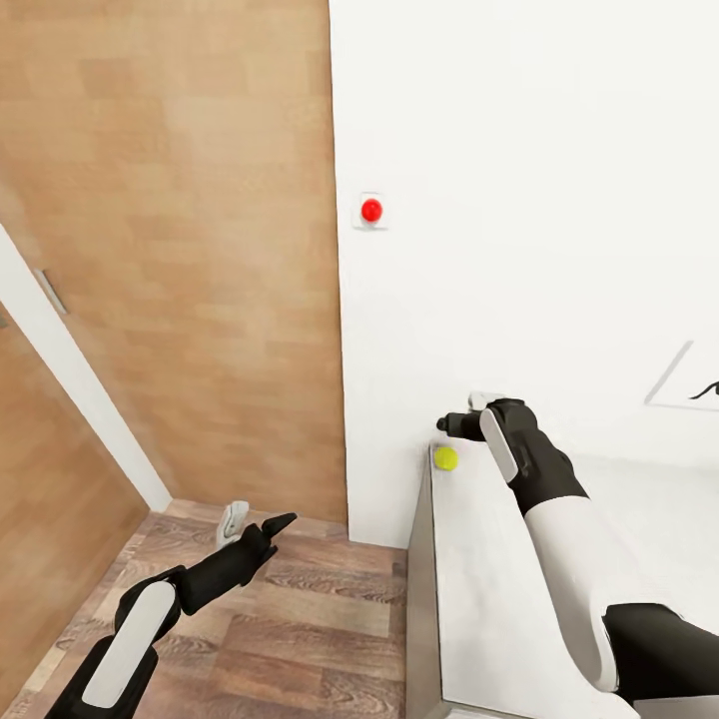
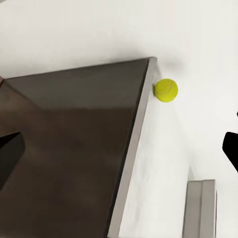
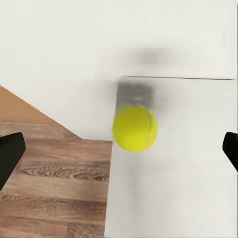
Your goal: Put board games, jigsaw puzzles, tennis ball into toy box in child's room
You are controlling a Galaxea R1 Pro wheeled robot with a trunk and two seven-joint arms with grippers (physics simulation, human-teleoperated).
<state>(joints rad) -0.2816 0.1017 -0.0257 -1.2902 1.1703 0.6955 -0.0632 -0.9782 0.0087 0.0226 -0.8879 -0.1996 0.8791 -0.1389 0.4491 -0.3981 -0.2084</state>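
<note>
**Reaching for a tennis ball at a table corner**

Head view. Hovering just above and behind the tennis ball point(image 1: 445, 458): right gripper point(image 1: 451, 425), not touching it; finger gap hard to read here. Resting at the far left corner of the table point(image 1: 479, 599), close to both the wall point(image 1: 519, 200) and the table edge. Held low over the wooden floor point(image 1: 300, 619), well apart from the table: left gripper point(image 1: 255, 524), two dark fingertips spread apart, nothing between them. Red button point(image 1: 371, 210) on the wall above; wooden door point(image 1: 170, 250) to the left.

Left wrist view. Tennis ball point(image 2: 166, 90) at the table's corner beside its dark grey edge point(image 2: 131, 163), with its dark side panel below. Dark fingertip point(image 2: 11, 153) at one margin and another at the opposite margin, wide apart and empty.

Right wrist view. Tennis ball point(image 3: 135, 127) centred between two dark fingertips point(image 3: 10, 156) standing far apart at the frame margins; table edge and floor just beside it.

Risk, as judged: ball likely to roll if nudged by one finger before the other closes, and with the edge so near, likely to drop to the floor; wall behind liable to block a deep approach.
</note>
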